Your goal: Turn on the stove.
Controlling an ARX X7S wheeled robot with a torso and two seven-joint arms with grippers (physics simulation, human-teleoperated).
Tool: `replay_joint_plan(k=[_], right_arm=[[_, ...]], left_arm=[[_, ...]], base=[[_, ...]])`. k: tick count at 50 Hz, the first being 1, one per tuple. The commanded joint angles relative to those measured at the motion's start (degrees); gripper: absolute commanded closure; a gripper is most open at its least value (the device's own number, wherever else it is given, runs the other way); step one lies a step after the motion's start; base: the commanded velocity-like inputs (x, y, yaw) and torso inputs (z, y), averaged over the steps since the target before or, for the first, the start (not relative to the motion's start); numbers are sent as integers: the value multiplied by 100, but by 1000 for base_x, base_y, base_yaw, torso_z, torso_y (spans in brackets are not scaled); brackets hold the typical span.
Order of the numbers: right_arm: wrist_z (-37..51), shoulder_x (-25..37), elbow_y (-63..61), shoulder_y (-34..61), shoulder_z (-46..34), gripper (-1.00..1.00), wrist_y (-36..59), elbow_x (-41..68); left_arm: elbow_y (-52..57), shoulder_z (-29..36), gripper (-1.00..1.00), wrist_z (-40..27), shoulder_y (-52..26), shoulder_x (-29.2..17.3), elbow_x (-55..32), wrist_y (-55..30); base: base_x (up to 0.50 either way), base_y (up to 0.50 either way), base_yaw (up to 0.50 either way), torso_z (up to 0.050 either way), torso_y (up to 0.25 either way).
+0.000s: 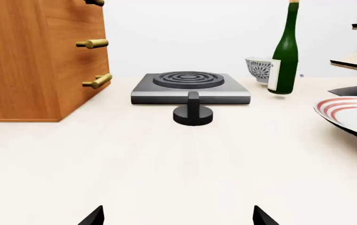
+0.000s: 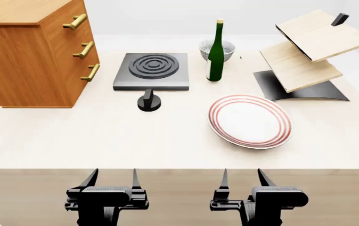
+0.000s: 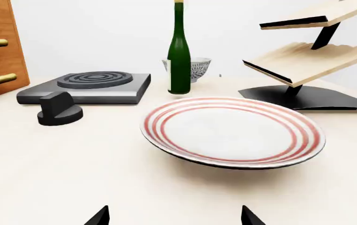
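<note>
The stove (image 2: 151, 70) is a dark grey square hotplate with a ring burner, at the back middle of the table. Its black round knob (image 2: 149, 102) with an upright ridge stands just in front of it. Both show in the left wrist view, stove (image 1: 189, 87) and knob (image 1: 193, 113), and in the right wrist view, stove (image 3: 88, 87) and knob (image 3: 59, 111). My left gripper (image 2: 112, 181) and right gripper (image 2: 241, 180) are open and empty at the table's near edge, far from the knob. Only their fingertips show in the wrist views (image 1: 177, 216) (image 3: 173, 216).
A wooden drawer chest (image 2: 35, 52) stands at the back left. A green bottle (image 2: 216, 52) and a patterned bowl (image 2: 217, 48) stand right of the stove. A red-striped plate (image 2: 250, 120) lies right of the knob. A wooden shelf rack (image 2: 305, 56) with dark base is back right.
</note>
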Motion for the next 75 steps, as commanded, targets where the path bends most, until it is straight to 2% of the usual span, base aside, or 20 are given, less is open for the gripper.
replay_joint_plan(k=[1, 5, 8, 12, 18, 20, 21, 23, 25, 27, 28, 29, 30, 34, 37, 39, 42, 53, 75], right_arm=[[101, 82, 24, 3, -101, -100, -23, 82], [391, 179, -342, -120, -229, -100, -242, -85], [574, 201, -327, -209, -253, -100, -897, -80], [366, 285, -159, -95, -284, -100, -483, 385], [588, 353, -148, -88, -374, -100, -414, 213], [641, 360, -314, -60, -354, -100, -166, 271], [786, 364, -566, -4, -317, -100, 290, 203], [780, 383, -1214, 92, -188, -100, 1266, 511], [826, 511, -2269, 190, -89, -100, 2326, 749], [794, 641, -2921, 210, -89, -100, 2700, 844], [760, 730, -3423, 269, -61, -100, 3125, 985], [802, 758, -3599, 306, -52, -100, 3289, 992], [813, 785, -3946, 456, 37, -100, 3885, 1208], [882, 868, -4617, 733, 174, -100, 4770, 1491], [944, 911, -4959, 884, 269, -100, 5269, 1649], [920, 983, -5062, 885, 242, -100, 5220, 1641], [923, 993, -5041, 858, 264, -100, 5258, 1677], [845, 861, -5084, 797, 552, -100, 5154, 1992], [935, 912, -5058, 799, 590, -100, 5150, 2186]], left_arm=[[-5, 91, -100, -91, -6, -82, -83, 0], [182, 220, -100, -79, 31, -209, -222, 9], [259, 377, -100, -131, 126, -284, -66, 267], [130, 399, -100, -182, 58, -311, -153, 141], [143, 402, -100, -272, 10, -353, -275, -80], [264, 420, -100, -294, -17, -392, -277, -189], [462, 460, -100, -368, -32, -447, -122, -238], [1090, 409, -100, -269, -84, -512, -362, -992], [2153, 346, -100, -185, -242, -645, -682, -2283], [2927, 260, -100, -178, -410, -745, -890, -2978], [3564, 102, -100, -216, -669, -796, -1173, -3831], [3809, 17, -100, -237, -782, -806, -1317, -4184], [4282, -184, -100, -291, -1025, -809, -1607, -4900], [4950, -780, -100, -407, -1475, -681, -2249, -6137], [5136, -1043, -100, -442, -1630, -634, -2488, -6551], [5245, -1164, -100, -463, -1699, -630, -2599, -6743], [5363, -1266, -100, -485, -1738, -625, -2710, -6891], [5204, -1191, -100, -506, -1591, -712, -2657, -6561], [4896, -941, -100, -618, -1488, -841, -2522, -6139]], base=[[0, 0, 0, 0, 0], [0, 0, 0, 0, 0], [0, 0, 0, 0, 0], [0, 0, 0, 0, 0], [0, 0, 0, 0, 0], [0, 0, 0, 0, 0], [0, 0, 0, 0, 0], [0, 0, 0, 0, 0], [0, 0, 0, 0, 0], [0, 0, 0, 0, 0], [0, 0, 0, 0, 0], [0, 0, 0, 0, 0], [0, 0, 0, 0, 0], [0, 0, 0, 0, 0], [0, 0, 0, 0, 0], [0, 0, 0, 0, 0], [0, 0, 0, 0, 0], [33, 0, 0, 0, 0], [500, 0, 0, 0, 0]])
